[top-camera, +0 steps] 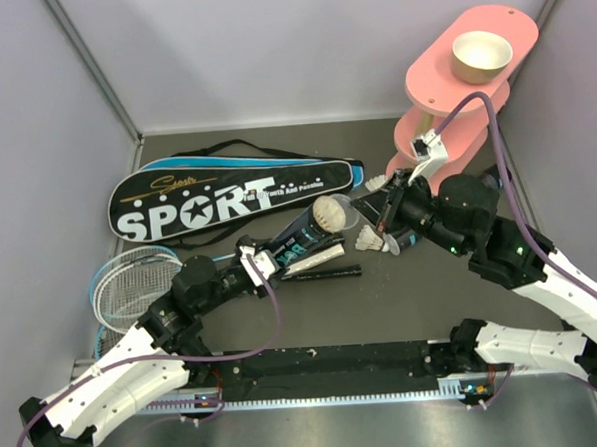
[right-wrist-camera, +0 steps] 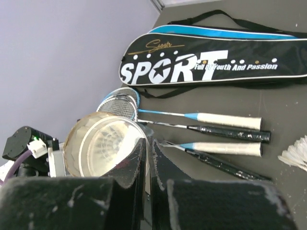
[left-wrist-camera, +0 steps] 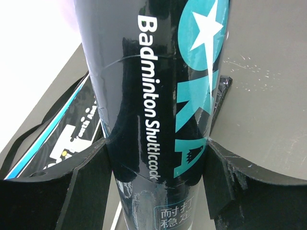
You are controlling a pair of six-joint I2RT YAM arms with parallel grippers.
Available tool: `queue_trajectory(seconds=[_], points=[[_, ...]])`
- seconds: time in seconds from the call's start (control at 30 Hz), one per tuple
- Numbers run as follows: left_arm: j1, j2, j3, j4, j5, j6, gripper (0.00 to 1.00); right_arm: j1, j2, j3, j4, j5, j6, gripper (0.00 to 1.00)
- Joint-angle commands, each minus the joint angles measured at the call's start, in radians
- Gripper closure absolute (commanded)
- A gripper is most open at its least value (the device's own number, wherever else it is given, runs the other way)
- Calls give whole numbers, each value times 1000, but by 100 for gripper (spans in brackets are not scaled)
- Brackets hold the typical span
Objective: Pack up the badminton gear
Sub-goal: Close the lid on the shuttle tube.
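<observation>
A black shuttlecock tube (top-camera: 301, 238) lettered "Badminton Shuttlecock" (left-wrist-camera: 153, 96) lies tilted at the centre, and my left gripper (top-camera: 254, 259) grips its body, a pad on each side (left-wrist-camera: 158, 163). White feathers show inside its open mouth (right-wrist-camera: 103, 143). My right gripper (top-camera: 363, 212) is shut, its fingertips (right-wrist-camera: 149, 143) holding the tube's clear lid by its edge, just off the mouth. Loose shuttlecocks (top-camera: 373, 242) (right-wrist-camera: 295, 153) lie on the table. Rackets (top-camera: 131, 282) (right-wrist-camera: 230, 127) lie beside the black SPORT bag (top-camera: 232, 197) (right-wrist-camera: 211, 60). A second dark tube (top-camera: 408, 240) is partly hidden under my right arm.
A pink tiered stand (top-camera: 452, 95) holding a tan bowl (top-camera: 482, 56) stands at the back right, close behind my right wrist. Grey walls close in the table on the left, back and right.
</observation>
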Motion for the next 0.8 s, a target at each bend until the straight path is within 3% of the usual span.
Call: queue_trajectory(seconds=[0.0, 0.77], points=[[2, -8, 32, 109, 11, -12, 100, 11, 25, 35, 110, 0, -28, 100], [3, -17, 31, 109, 11, -12, 100, 12, 65, 41, 139, -89, -9, 100]])
